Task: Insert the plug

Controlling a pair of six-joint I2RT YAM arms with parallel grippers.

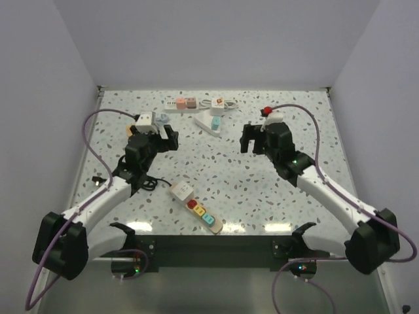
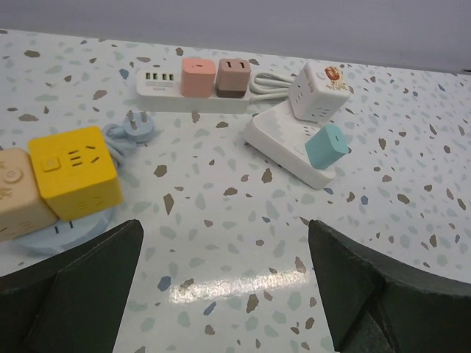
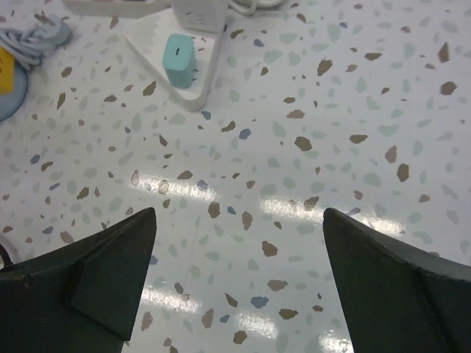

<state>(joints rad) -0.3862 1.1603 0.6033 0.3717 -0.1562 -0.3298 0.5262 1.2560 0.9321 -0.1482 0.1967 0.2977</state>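
Left claw [image 1: 167, 139] and right claw [image 1: 249, 139] both gape wide, holding nothing, hovering over the speckled worktop [image 1: 229, 170]. Between them and slightly farther back, the teal plug [image 2: 326, 145] stands on the white power strip [image 2: 276, 136], apparently seated already. That strip's long axis runs far-left to near-right, and neither arm looks clearly nearer.

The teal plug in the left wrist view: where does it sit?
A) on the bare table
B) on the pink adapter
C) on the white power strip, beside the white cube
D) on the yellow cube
C: the teal plug stands on the white power strip, next to the white cube.
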